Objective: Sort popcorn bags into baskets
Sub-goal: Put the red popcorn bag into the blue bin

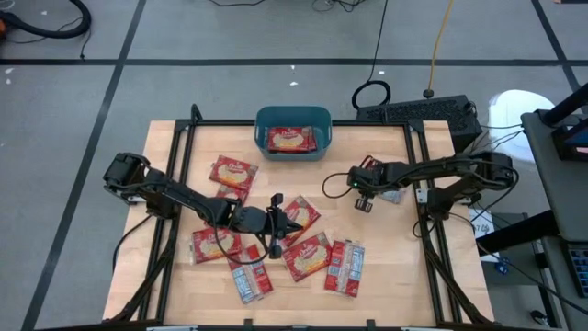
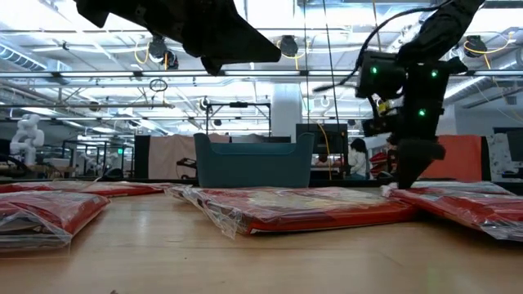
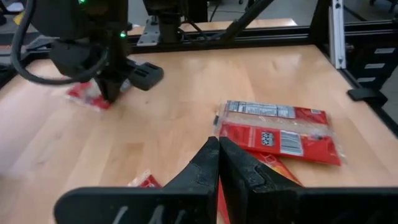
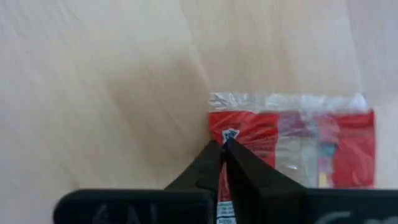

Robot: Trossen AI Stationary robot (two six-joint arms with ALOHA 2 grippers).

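One popcorn bag (image 4: pixel 292 149) lay flat on the bench (image 1: pixel 386 267), the right pincer (image 4: pixel 224 144) clamped on its edge. That thin pinch could slip on lifting. The left pincer (image 3: pixel 219 144) hovered closed, empty, well short of the basket (image 1: pixel 292 119).

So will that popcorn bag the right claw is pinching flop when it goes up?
Probably. The right gripper is shut on one edge of the popcorn bag, a flat, thin, crinkly plastic packet, so the far end likely droops. It looks light. The shiny wrapper might slip.
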